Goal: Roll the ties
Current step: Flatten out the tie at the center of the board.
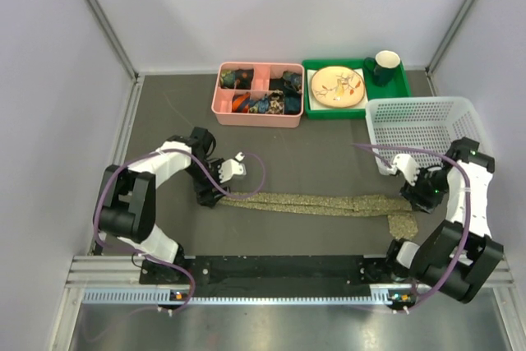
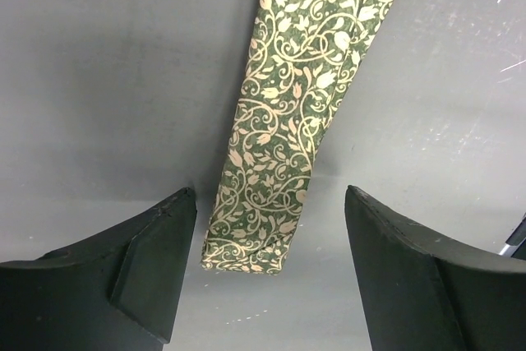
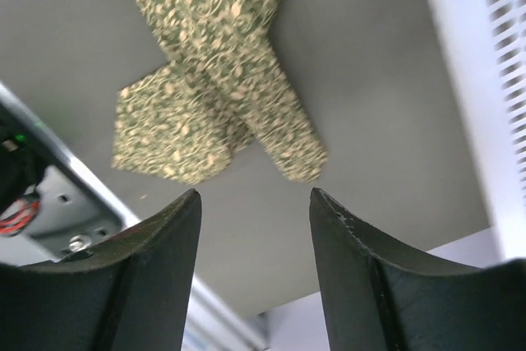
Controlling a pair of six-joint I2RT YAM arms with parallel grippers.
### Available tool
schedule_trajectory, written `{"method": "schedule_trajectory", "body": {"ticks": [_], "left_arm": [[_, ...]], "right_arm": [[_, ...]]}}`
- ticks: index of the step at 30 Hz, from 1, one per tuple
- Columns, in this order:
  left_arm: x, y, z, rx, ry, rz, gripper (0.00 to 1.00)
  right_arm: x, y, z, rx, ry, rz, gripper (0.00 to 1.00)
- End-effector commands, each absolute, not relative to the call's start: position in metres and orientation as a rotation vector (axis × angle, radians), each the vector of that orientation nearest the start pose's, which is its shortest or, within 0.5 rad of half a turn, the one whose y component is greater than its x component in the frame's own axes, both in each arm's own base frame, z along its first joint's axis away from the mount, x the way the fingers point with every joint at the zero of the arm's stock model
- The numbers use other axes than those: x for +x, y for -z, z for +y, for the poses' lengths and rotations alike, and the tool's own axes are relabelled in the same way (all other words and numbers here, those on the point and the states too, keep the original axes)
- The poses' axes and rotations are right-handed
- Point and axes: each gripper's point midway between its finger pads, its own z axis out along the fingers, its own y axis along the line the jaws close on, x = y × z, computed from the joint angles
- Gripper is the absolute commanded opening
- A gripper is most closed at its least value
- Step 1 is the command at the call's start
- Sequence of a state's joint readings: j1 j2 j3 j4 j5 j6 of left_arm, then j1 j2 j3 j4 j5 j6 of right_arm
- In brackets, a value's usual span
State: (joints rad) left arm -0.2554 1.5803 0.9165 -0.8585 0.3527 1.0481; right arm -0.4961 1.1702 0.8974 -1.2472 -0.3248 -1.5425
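The patterned necktie [image 1: 320, 203] lies stretched across the table [image 1: 329, 162], its right end folded over. The left gripper [image 2: 269, 195] hovers at the narrow end with jaws apart. The right gripper [image 3: 255, 195] gapes above the fold.

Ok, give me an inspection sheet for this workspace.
Surface: dark grey table, faintly scratched.
Job's things: tie lies flat and unrolled, right end folded over itself.
Clutter: pink tray of small items, green tray with plate and mug, white basket.
Grippers: left gripper open over the narrow end; right gripper open over the folded end.
Cables: purple cable looped along each arm.
Surroundings: white walls, metal frame.
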Motion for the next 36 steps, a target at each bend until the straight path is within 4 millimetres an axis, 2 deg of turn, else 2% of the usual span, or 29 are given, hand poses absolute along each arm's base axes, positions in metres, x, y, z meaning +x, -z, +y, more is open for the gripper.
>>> {"method": "schedule_trajectory", "body": {"ticks": [1, 4, 9, 13, 17, 22, 25, 26, 27, 29, 32, 34, 36], "left_arm": [[0.235, -0.029, -0.094, 1.784, 0.504, 2.281, 0.78], [0.237, -0.031, -0.094, 1.784, 0.502, 2.280, 0.78], [0.241, -0.036, -0.095, 1.778, 0.494, 2.265, 0.78], [0.239, -0.037, -0.098, 1.768, 0.521, 2.264, 0.79], [0.238, -0.036, -0.097, 1.782, 0.528, 2.263, 0.79], [0.240, -0.031, -0.095, 1.779, 0.535, 2.272, 0.79], [0.240, -0.028, -0.091, 1.771, 0.544, 2.287, 0.78], [0.240, -0.028, -0.090, 1.763, 0.546, 2.292, 0.78], [0.240, -0.028, -0.089, 1.758, 0.546, 2.296, 0.78], [0.241, -0.030, -0.089, 1.750, 0.547, 2.289, 0.78], [0.241, -0.036, -0.093, 1.727, 0.562, 2.282, 0.78], [0.243, -0.040, -0.097, 1.707, 0.583, 2.274, 0.78], [0.244, -0.042, -0.099, 1.697, 0.584, 2.269, 0.78]], "right_arm": [[0.186, -0.097, -0.058, -1.529, -0.156, 2.197, 0.55], [0.177, -0.081, -0.046, -1.594, -0.196, 2.126, 0.55], [0.178, -0.062, -0.037, -1.596, -0.215, 2.064, 0.55], [0.193, -0.050, -0.045, -1.581, -0.154, 2.047, 0.55], [0.192, -0.034, -0.050, -1.585, -0.174, 2.089, 0.54], [0.186, -0.019, -0.052, -1.584, -0.186, 2.130, 0.38], [0.183, -0.018, -0.048, -1.581, -0.185, 2.115, 0.21], [0.181, -0.020, -0.047, -1.590, -0.181, 2.110, 0.05], [0.179, -0.024, -0.048, -1.596, -0.152, 2.112, 0.00], [0.182, -0.035, -0.055, -1.593, -0.066, 2.116, 0.00], [0.201, -0.069, -0.077, -1.560, 0.206, 2.086, 0.00], [0.220, -0.105, -0.095, -1.514, 0.451, 2.011, 0.00], [0.225, -0.129, -0.102, -1.520, 0.569, 1.958, 0.00]]}}
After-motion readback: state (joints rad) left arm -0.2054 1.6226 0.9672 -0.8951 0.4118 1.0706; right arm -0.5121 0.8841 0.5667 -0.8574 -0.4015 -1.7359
